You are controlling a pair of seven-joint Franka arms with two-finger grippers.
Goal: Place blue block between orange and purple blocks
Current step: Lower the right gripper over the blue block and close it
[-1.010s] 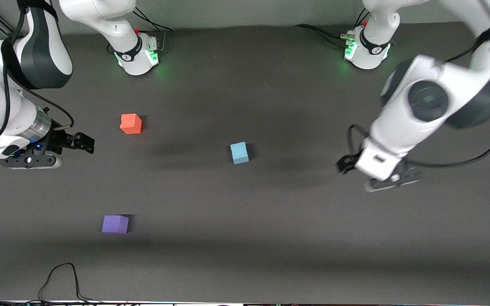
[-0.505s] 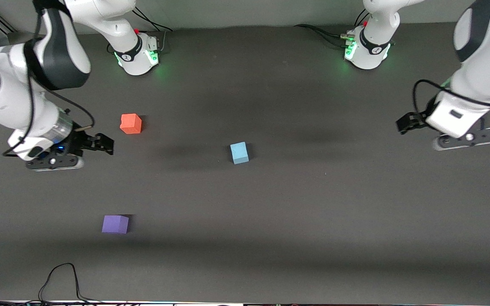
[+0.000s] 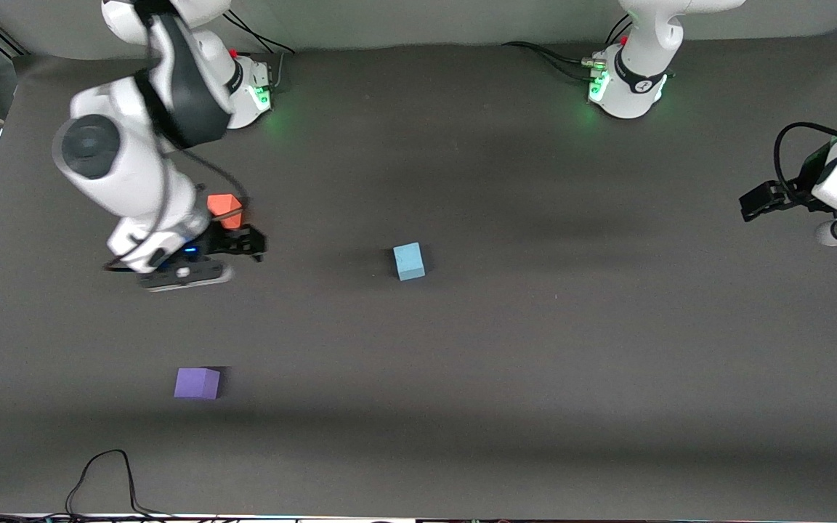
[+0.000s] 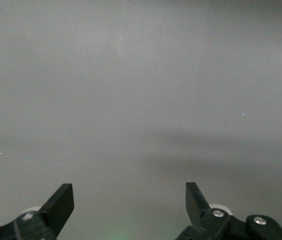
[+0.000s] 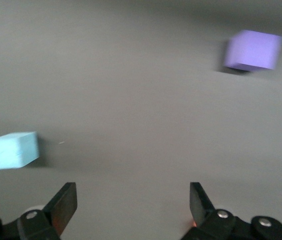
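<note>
Blue block [image 3: 409,261] untouched (mid-table); both arms' fingers spread.

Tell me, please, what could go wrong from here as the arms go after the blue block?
1. The right tool, open and empty, is in the air right beside the orange block, which its arm partly hides; a low sweep toward the blue block could knock the orange one away.
2. The purple block lies nearer the front camera than the orange one, so a placement off that line would likely miss the gap.
3. The left tool waits open at its end, clear of everything.
</note>
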